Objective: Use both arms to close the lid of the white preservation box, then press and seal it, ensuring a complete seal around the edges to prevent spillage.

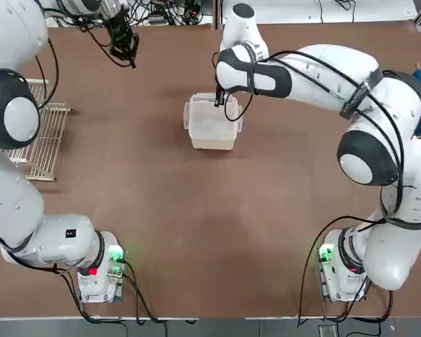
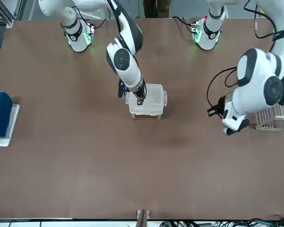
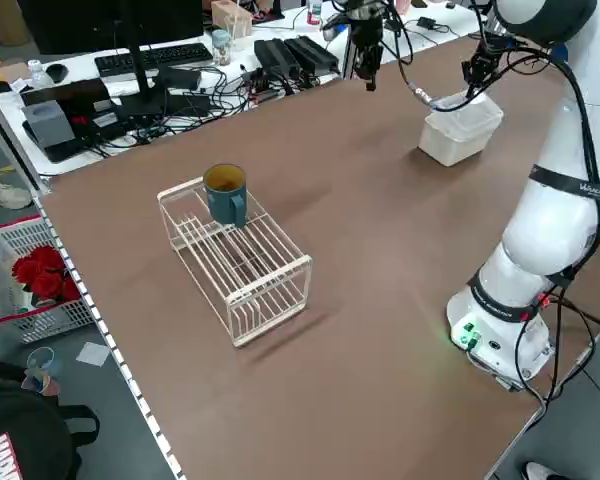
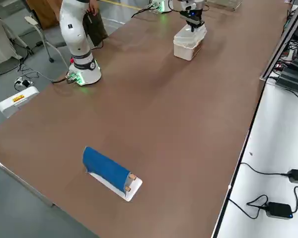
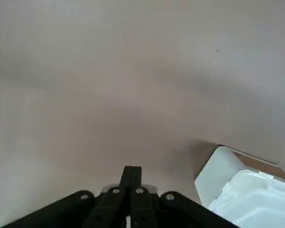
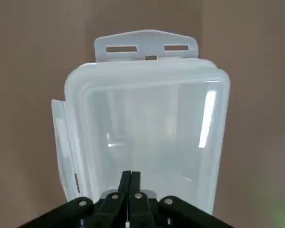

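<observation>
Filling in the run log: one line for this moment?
lid: down on box | right gripper: shut, over lid | left gripper: shut, away above table

Odds and ends on the brown table (image 2: 75, 156) and around it.

A white wire rack (image 3: 238, 258) stands near the table's edge, and a blue mug (image 3: 226, 193) sits on top of it at one end, handle turned toward the rack's length. Well apart, toward the opposite side of the table, a blue roll (image 4: 106, 167) lies on a flat white holder (image 4: 117, 187), with two small tan pegs showing at its end. On the neighbouring desk are a black keyboard (image 3: 148, 58), a tangle of black cables (image 3: 195, 105) and black power bricks (image 3: 300, 55). Beside the table on the floor, a white basket (image 3: 30, 290) holds something red.
</observation>
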`<state>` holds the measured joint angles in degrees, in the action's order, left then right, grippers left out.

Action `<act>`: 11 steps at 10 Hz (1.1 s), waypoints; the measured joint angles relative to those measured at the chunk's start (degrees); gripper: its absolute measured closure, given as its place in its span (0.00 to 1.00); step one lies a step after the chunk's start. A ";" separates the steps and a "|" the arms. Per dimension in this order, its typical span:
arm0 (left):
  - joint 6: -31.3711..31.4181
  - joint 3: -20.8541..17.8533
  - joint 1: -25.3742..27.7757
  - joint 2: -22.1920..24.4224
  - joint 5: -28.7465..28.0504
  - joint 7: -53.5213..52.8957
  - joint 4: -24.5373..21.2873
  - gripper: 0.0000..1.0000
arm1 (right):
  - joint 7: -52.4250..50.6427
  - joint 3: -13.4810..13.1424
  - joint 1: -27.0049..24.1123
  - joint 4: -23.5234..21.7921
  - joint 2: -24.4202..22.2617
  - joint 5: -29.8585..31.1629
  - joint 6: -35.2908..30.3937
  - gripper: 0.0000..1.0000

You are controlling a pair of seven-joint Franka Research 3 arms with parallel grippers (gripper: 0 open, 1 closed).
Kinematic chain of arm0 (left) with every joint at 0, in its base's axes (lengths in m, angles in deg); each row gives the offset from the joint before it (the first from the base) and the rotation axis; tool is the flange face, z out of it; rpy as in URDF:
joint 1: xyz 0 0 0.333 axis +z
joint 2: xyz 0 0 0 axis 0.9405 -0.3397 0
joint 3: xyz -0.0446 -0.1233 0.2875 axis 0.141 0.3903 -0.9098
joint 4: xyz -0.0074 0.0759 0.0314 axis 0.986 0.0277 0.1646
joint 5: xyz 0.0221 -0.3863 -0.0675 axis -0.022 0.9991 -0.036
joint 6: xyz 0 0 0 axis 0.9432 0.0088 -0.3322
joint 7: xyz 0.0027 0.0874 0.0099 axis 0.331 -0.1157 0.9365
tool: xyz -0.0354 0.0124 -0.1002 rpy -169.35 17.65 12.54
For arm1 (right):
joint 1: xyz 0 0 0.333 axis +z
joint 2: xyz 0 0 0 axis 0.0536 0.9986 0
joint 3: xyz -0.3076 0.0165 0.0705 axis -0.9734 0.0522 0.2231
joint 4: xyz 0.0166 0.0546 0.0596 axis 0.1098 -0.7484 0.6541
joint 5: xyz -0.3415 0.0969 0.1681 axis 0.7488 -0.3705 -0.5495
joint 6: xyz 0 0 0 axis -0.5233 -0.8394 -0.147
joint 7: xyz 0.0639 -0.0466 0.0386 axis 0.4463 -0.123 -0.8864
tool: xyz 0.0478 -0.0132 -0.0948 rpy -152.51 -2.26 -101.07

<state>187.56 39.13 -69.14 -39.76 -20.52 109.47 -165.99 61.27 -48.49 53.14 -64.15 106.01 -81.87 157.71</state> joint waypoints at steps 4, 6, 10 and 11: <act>10.20 5.24 -0.20 0.23 0.46 6.51 -8.03 0.99 | 0.00 -0.01 0.07 0.01 1.27 0.12 1.88 0.97; 18.09 7.58 -0.52 0.36 0.47 9.64 -13.25 0.99 | 0.00 0.07 0.20 0.03 2.02 0.40 3.13 0.97; 23.40 8.16 -5.95 0.38 0.48 17.12 -16.23 0.99 | 0.09 1.91 0.42 0.03 2.16 0.97 4.52 0.97; 25.52 8.19 -7.69 0.38 0.48 18.79 -17.75 0.99 | 0.10 2.24 0.57 0.03 2.19 0.97 4.74 0.97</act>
<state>213.08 47.32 -76.83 -39.38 -20.03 128.26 -183.74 61.36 -46.25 53.71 -64.12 108.20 -80.90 162.44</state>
